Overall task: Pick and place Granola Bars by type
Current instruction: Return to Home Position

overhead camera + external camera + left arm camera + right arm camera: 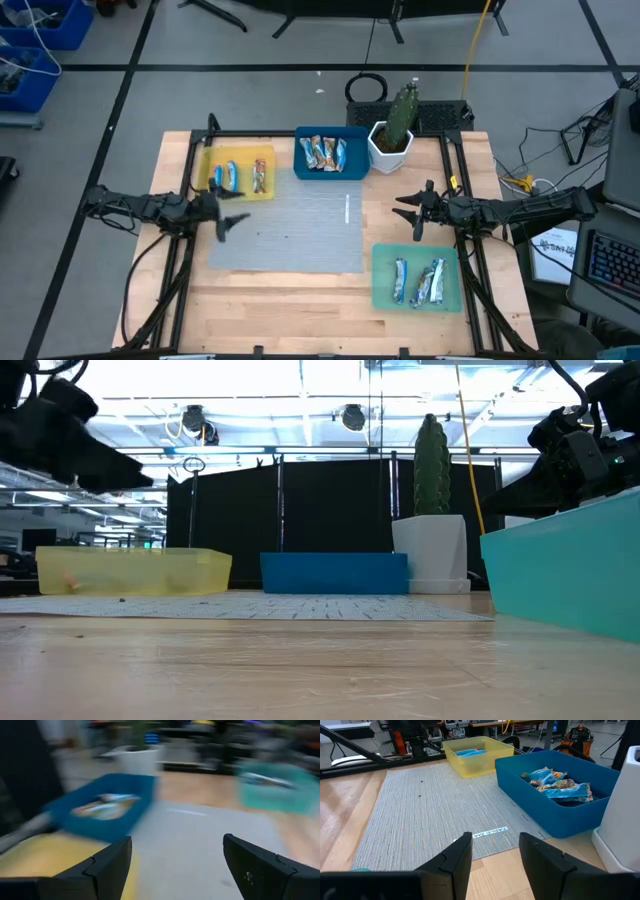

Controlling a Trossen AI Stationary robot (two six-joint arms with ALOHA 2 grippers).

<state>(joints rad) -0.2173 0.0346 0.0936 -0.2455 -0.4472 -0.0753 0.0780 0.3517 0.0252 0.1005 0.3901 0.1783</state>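
The granola bars lie in three trays. Three rest in the yellow tray (241, 176), several in the blue tray (331, 154) and three in the green tray (417, 278). In the right wrist view the bars (559, 783) fill the blue tray and one blue bar (469, 752) shows in the yellow one. My left gripper (230, 214) hovers open over the grey mat's left edge, just near of the yellow tray. My right gripper (410, 213) hovers open past the mat's right edge, between the white pot and the green tray. Neither holds anything.
A grey woven mat (290, 232) covers the table's middle, with a small white label (490, 832) near its right edge. A white pot with a cactus (393, 132) stands at the far edge beside the blue tray. Cables and bins lie on the floor around.
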